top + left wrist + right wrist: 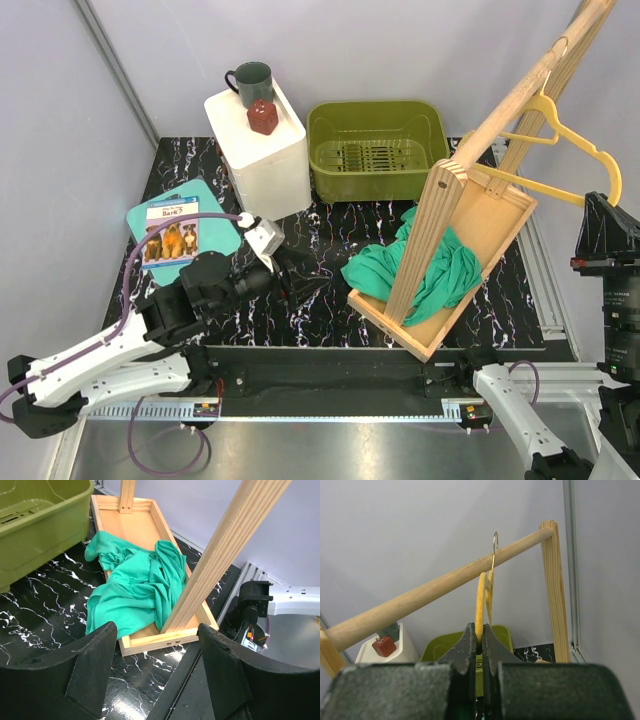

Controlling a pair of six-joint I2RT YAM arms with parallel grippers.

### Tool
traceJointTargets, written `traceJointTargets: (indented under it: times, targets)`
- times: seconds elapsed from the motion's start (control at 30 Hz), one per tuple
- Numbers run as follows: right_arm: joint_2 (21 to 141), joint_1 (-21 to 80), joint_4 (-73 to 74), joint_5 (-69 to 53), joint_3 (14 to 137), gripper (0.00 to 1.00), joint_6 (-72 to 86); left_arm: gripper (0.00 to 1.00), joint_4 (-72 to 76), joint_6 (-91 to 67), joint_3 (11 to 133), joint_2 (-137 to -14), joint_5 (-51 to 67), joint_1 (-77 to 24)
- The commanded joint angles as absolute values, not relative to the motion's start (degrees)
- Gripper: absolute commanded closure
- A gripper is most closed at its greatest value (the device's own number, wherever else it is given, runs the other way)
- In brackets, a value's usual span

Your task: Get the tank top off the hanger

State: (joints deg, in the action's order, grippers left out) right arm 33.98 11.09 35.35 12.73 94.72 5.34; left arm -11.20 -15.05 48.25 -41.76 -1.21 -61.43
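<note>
The teal-green tank top (372,272) lies crumpled in the wooden tray at the foot of the rack, one edge spilling onto the black marbled table; it is off the hanger. In the left wrist view the tank top (140,585) is bunched around the slanted post. The bare yellow hanger (575,150) hangs by its hook on the rack's rod. My right gripper (596,203) is shut on the hanger's lower edge; in the right wrist view the hanger (481,597) rises from the closed right gripper (480,630). My left gripper (315,282) hovers open and empty left of the tray, its left gripper (157,632) jaws wide apart.
The wooden rack's tray (500,215) and slanted rod (540,70) fill the right side. An olive-green basket (378,150) stands at the back. A white box (262,160) carries a dark mug (252,82) and a red-brown block (262,116). A teal board with a book (180,232) lies left.
</note>
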Motion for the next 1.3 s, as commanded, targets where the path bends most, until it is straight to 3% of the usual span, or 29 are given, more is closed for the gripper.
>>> traceJointTargets:
  times: [0.0, 0.53, 0.57, 0.6, 0.63, 0.73, 0.87, 0.93, 1.27]
  targets:
    - [32.7, 11.8, 37.2, 13.3, 93.0, 1.00, 6.6, 0.29, -10.1, -14.6, 50.0, -43.2, 1.6, -61.2]
    - [28.0, 12.2, 40.8, 15.2, 86.6, 1.00, 7.5, 0.28, -9.8, -17.0, 54.9, -54.2, 4.7, -61.2]
    - [27.3, 12.2, 41.0, 16.0, 86.4, 0.95, 8.0, 0.27, -9.9, -16.9, 55.5, -55.2, 4.7, -61.2]
    - [26.9, 12.2, 41.3, 18.1, 86.1, 0.73, 8.3, 0.27, -10.0, -16.7, 56.1, -57.2, 4.8, -61.1]
    - [26.5, 12.2, 41.7, 19.1, 86.0, 0.59, 8.4, 0.27, -10.4, -16.7, 57.8, -58.8, 5.1, -61.0]
    - [25.7, 12.3, 45.2, 22.5, 86.7, 0.31, 9.6, 0.27, -12.0, -16.9, 61.7, -64.6, 5.9, -60.6]
    - [24.0, 12.3, 51.9, 27.2, 87.8, 0.10, 13.3, 0.27, -12.1, -17.5, 66.0, -73.4, 7.7, -58.6]
    - [22.9, 12.2, 55.6, 28.9, 88.8, 0.05, 14.8, 0.27, -11.2, -18.2, 68.5, -79.9, 9.5, -56.3]
    - [19.5, 12.2, 64.0, 29.4, 90.0, 0.03, 16.7, 0.24, -10.5, -11.7, 85.6, -107.7, 17.6, -55.9]
